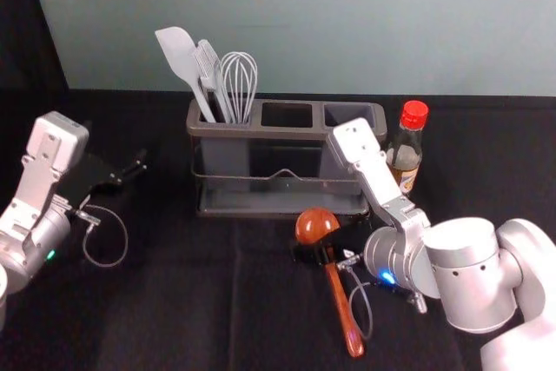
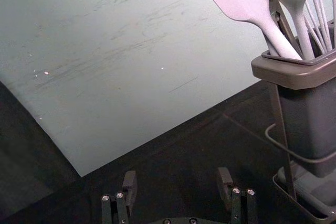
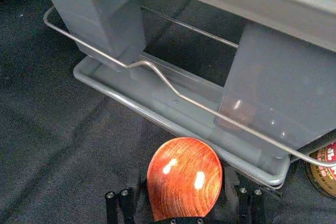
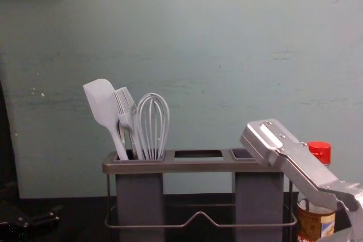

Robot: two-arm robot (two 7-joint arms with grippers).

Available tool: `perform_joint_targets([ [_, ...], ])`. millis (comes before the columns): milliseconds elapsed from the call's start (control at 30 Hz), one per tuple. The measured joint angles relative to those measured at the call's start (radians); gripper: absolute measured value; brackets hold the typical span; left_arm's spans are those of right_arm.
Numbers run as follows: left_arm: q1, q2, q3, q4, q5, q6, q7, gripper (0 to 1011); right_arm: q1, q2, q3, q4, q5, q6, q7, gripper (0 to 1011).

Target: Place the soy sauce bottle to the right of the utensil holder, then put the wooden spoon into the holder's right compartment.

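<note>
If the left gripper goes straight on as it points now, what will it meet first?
Most likely the wall; the utensil holder looks off to one side of the left gripper, but depth is unclear, so brushing the holder is possible.

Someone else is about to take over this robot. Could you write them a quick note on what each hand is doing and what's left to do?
Left gripper: open and holding nothing, off to the left of the utensil holder.
Right gripper: in front of the holder, its open fingers on either side of the wooden spoon's bowl end; no firm grip to be seen.
Wooden spoon: in front of the holder, handle pointing back towards the robot.
Done: the soy sauce bottle stands right of the holder.
Left: grip the spoon, lift it and put it into the right compartment.
</note>
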Motion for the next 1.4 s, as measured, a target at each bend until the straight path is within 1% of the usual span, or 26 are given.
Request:
perform_joint_targets([
  [567, 0.0, 0.0, 0.0, 0.0, 0.0, 0.0, 0.0, 1005, 0.008, -0.026, 0.016, 0.018, -0.032, -0.012, 0.018, 1002],
  [1200, 0.0, 0.0, 0.0, 0.0, 0.0, 0.0, 0.0, 1005, 0.032, -0.057, 0.031, 0.061, -0.072, -0.029, 0.041, 1000],
  [1267, 0.0, 0.0, 0.0, 0.0, 0.0, 0.0, 0.0, 1005, 0.032, -0.059, 0.033, 0.063, -0.077, -0.032, 0.043, 948],
  [1300, 0.0, 0.0, 0.0, 0.0, 0.0, 0.0, 0.0, 1005, 0.032, -0.06, 0.034, 0.064, -0.079, -0.032, 0.043, 948],
  [1333, 0.0, 0.0, 0.0, 0.0, 0.0, 0.0, 0.0, 1005, 0.033, -0.062, 0.036, 0.067, -0.082, -0.033, 0.044, 908],
  [1400, 0.0, 0.0, 0.0, 0.0, 0.0, 0.0, 0.0, 1005, 0.033, -0.063, 0.037, 0.069, -0.085, -0.033, 0.046, 877],
])
